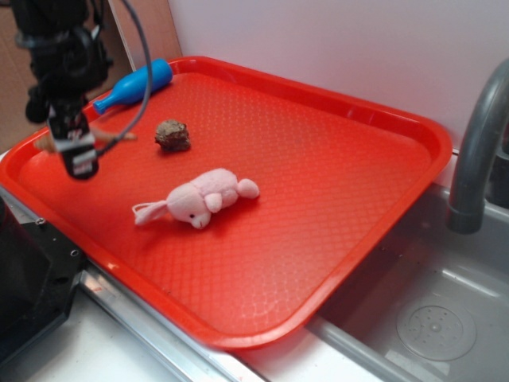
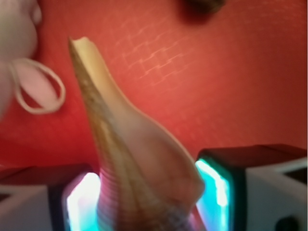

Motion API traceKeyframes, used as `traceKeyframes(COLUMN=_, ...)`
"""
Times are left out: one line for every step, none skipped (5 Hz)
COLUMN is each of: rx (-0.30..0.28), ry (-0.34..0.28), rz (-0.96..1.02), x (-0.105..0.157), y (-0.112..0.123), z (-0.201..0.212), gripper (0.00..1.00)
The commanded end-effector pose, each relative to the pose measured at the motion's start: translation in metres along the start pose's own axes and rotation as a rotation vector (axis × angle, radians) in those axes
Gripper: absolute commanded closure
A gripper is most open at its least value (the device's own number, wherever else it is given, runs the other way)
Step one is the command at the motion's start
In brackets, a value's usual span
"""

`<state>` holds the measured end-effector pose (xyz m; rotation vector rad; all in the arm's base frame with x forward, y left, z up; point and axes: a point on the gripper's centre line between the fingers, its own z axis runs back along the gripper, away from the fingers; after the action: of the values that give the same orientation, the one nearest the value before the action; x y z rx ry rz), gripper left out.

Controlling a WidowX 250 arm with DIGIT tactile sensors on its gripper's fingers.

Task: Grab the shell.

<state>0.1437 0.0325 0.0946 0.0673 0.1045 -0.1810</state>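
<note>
Wrist view: shell (image 2: 127, 159) sits right betw my two fingers, one pad (image 2: 79, 202) on its left, the other (image 2: 216, 190) on its right. Both pads look pressed against its sides, so I've got my gripper (image 2: 147, 197) closed on it. Pointed tail runs up and away from me, tip over bare red tray (image 2: 231, 91). Ridged spiral end is down at bottom edge of view, partly cut off.

Exterior view: my gripper (image 1: 79, 155) hangs over left corner of tray (image 1: 334, 183), w/ shell (image 1: 115, 138) held crosswise, tail sticking out toward the rock (image 1: 172, 135). Looks lifted off the tray surface, tho I can't tell for sure from this angle. Pink plush (image 1: 199, 199) lies near tray centre, well apart from my gripper; its loop (image 2: 38, 86) shows at left in wrist view. Blue bottle (image 1: 134, 86) lies at the tray's back corner. Sink and faucet (image 1: 477, 143) at right.
</note>
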Motion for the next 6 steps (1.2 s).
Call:
traceKeyframes(rx=-0.086, ry=-0.097, rz=0.276, x=0.023, y=0.010, z=0.077, gripper=1.00)
traceKeyframes(rx=-0.126, ry=-0.181, rz=0.343, x=0.034, y=0.006, z=0.086, gripper=1.00)
traceKeyframes(rx=-0.001, ry=-0.186, rz=0.477, x=0.038, y=0.003, z=0.089, gripper=1.00)
traceKeyframes(rx=0.080, ry=-0.203, rz=0.515, x=0.037, y=0.001, z=0.091, gripper=1.00)
traceKeyframes(rx=0.000, ry=-0.120, rz=0.504, x=0.053, y=-0.005, z=0.094, gripper=1.00)
traceKeyframes(rx=0.052, ry=-0.099, rz=0.409, x=0.064, y=-0.012, z=0.095, gripper=1.00)
